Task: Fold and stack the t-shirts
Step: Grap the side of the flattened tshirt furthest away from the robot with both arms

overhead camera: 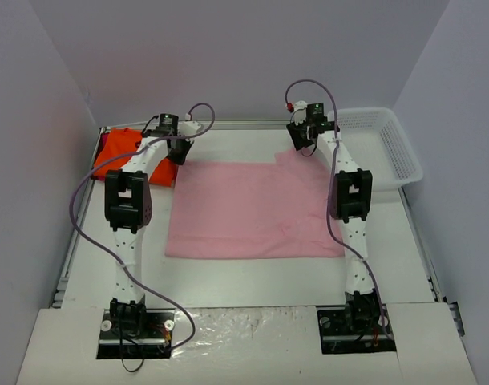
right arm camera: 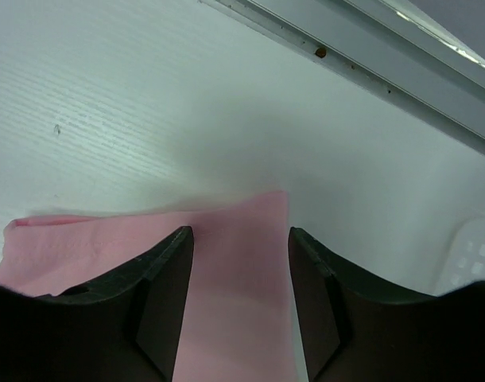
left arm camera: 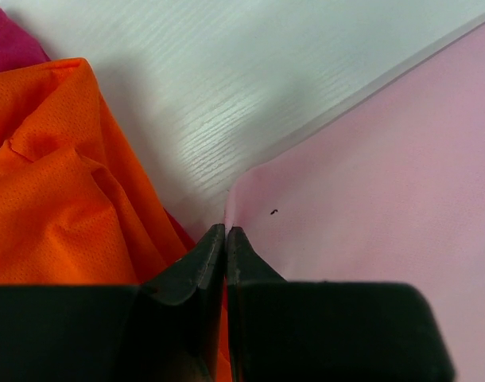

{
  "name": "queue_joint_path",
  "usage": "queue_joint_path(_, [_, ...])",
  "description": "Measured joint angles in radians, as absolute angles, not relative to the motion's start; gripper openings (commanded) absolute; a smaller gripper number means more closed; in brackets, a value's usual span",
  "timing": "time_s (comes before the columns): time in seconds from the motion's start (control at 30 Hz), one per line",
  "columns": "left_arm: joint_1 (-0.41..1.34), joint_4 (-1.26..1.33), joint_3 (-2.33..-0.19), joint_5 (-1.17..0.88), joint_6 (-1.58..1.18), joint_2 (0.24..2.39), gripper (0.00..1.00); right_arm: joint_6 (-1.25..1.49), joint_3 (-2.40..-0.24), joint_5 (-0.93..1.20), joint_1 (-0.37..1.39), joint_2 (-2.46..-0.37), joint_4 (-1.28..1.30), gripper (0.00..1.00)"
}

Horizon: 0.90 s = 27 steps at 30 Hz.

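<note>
The white worktop (overhead camera: 252, 277) carries everything. The pink shirt (overhead camera: 252, 212) lies spread flat, stretching from both sets of jaws back toward the arm bases. The orange shirt (overhead camera: 120, 148) sits crumpled just left of the left jaws, and the mesh basket (overhead camera: 397, 152) is off to the right of the right ones.

The left gripper (left arm camera: 226, 231) has its jaws pressed fully shut, and the pink shirt's far corner appears pinched in the tips. The right gripper (right arm camera: 241, 235) has its jaws about half open, straddling the other far corner and gripping nothing yet.

The risk is a lopsided fold. If the left side lifts before the right closes, the cloth skews. The orange fabric touching the left jaws could snag and drag along too.
</note>
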State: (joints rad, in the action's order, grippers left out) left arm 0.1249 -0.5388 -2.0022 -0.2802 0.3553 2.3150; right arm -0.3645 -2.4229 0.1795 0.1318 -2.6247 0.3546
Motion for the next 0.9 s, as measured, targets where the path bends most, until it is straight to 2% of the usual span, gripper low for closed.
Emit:
queue_joint_path(0.3, [0.135, -0.531, -1.966, -0.26, 0.355, 2.315, 0.02, -0.286, -2.542, 0.261, 0.075, -2.727, 0.329, 0.5])
queue_joint_path(0.9, [0.143, -0.524, -1.965, -0.253, 0.355, 2.315, 0.02, -0.253, -2.544, 0.438, 0.035, -2.746, 0.358, 0.48])
